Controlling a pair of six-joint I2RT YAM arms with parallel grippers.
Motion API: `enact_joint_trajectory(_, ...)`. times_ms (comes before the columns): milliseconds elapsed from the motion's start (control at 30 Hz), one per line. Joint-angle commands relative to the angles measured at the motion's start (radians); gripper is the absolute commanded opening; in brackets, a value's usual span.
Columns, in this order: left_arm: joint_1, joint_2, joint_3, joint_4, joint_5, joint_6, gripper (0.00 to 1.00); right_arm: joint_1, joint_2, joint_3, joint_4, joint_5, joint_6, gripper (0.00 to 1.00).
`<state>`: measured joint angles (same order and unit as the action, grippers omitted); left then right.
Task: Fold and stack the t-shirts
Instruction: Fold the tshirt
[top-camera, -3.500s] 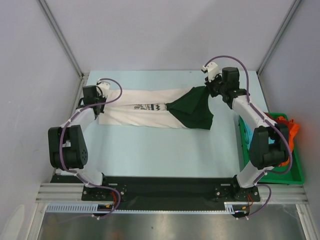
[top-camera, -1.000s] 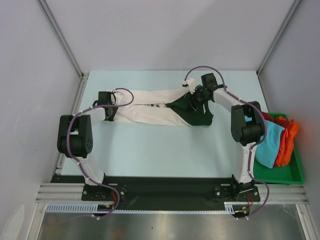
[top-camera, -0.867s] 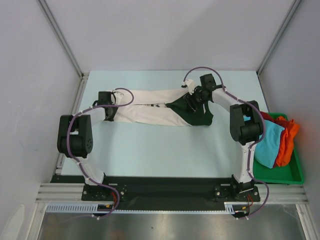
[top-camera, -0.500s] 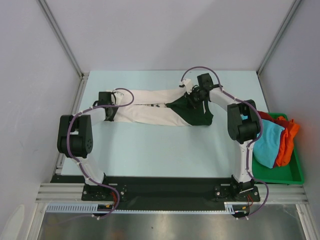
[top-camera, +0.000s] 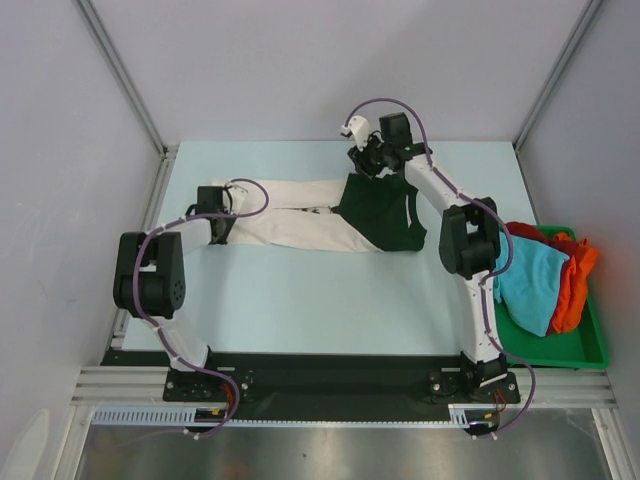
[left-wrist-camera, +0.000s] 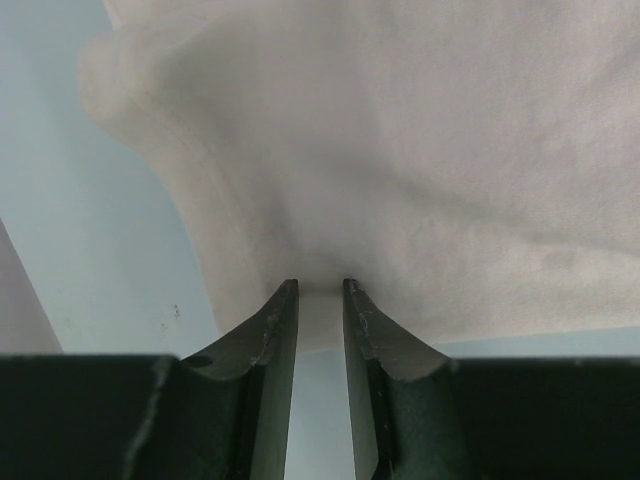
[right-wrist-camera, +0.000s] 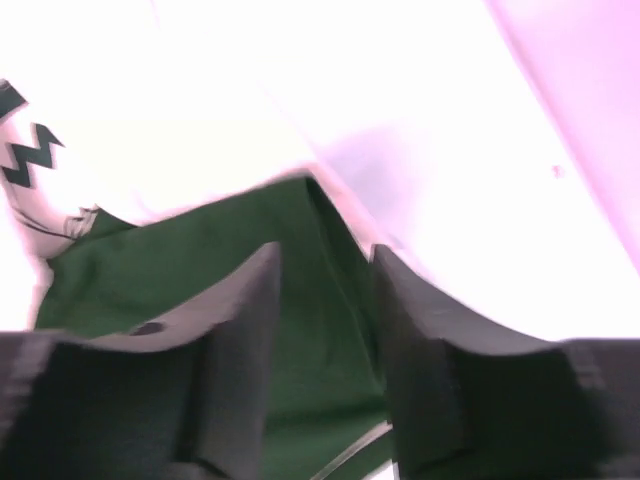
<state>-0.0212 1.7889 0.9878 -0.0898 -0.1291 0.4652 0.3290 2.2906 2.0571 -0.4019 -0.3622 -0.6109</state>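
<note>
A cream-white t-shirt (top-camera: 290, 222) with dark print lies stretched across the far half of the table. My left gripper (top-camera: 220, 222) is at its left end. In the left wrist view this gripper (left-wrist-camera: 320, 292) is partly open over the shirt's cream edge (left-wrist-camera: 320, 312). A dark green t-shirt (top-camera: 380, 212) lies spread flat over the cream shirt's right end. My right gripper (top-camera: 364, 160) hovers just beyond the green shirt's far left corner. The right wrist view shows it (right-wrist-camera: 325, 252) open, with the green cloth (right-wrist-camera: 320, 330) below and nothing between the fingers.
A green tray (top-camera: 590, 352) at the table's right edge holds a teal cloth (top-camera: 535, 282) and an orange cloth (top-camera: 582, 268). The right arm reaches from its base past the tray's left side. Grey walls and metal posts close in the back and both sides.
The right gripper moved toward the far edge, drawing the green shirt's corner out so it lies flatter and squarer, then opened off it. The left gripper has moved down.
</note>
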Motion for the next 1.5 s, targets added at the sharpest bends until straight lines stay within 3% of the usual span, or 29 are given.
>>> enact_joint_trajectory(0,-0.003,-0.054,-0.023,0.001,-0.017,0.027,0.29,0.036,-0.017,0.012,0.005,0.080,0.017,0.49)
enact_joint_trajectory(200,0.000,-0.083,-0.034,0.010,-0.044,0.061,0.29,-0.014,-0.262,-0.334,0.092,0.069,0.036,0.51)
enact_joint_trajectory(300,0.006,-0.094,-0.023,-0.010,-0.024,0.070,0.32,-0.050,-0.368,-0.434,0.017,0.028,0.086,0.52)
enact_joint_trajectory(333,0.009,-0.097,-0.020,-0.022,-0.014,0.069,0.35,-0.054,-0.393,-0.457,-0.006,0.013,0.100,0.52)
enact_joint_trajectory(367,0.016,-0.103,-0.014,-0.040,-0.003,0.060,0.49,-0.067,-0.442,-0.481,-0.023,0.002,0.114,0.53)
enact_joint_trajectory(467,0.059,-0.105,0.035,-0.108,0.074,-0.023,0.67,-0.085,-0.549,-0.622,-0.031,-0.033,0.148,0.61)
enact_joint_trajectory(633,0.086,-0.097,0.057,-0.148,0.135,-0.100,0.73,-0.116,-0.599,-0.719,-0.123,-0.101,0.178,0.63)
enact_joint_trajectory(733,0.110,-0.037,0.109,-0.204,0.105,-0.164,0.72,-0.127,-0.609,-0.741,-0.175,-0.135,0.181,0.63)
enact_joint_trajectory(933,0.176,0.004,0.193,-0.275,0.271,-0.221,0.70,-0.127,-0.643,-0.795,-0.205,-0.142,0.172,0.63)
enact_joint_trajectory(1033,0.191,0.017,0.207,-0.278,0.289,-0.250,0.67,-0.127,-0.649,-0.802,-0.233,-0.147,0.163,0.62)
enact_joint_trajectory(1200,0.213,0.044,0.209,-0.278,0.301,-0.244,0.56,-0.127,-0.660,-0.808,-0.253,-0.141,0.155,0.61)
enact_joint_trajectory(1367,0.247,0.210,0.369,-0.485,0.359,-0.290,0.36,-0.128,-0.649,-0.821,-0.215,-0.107,0.166,0.61)
enact_joint_trajectory(1467,0.248,0.201,0.345,-0.441,0.342,-0.287,0.31,-0.125,-0.635,-0.822,-0.199,-0.095,0.158,0.61)
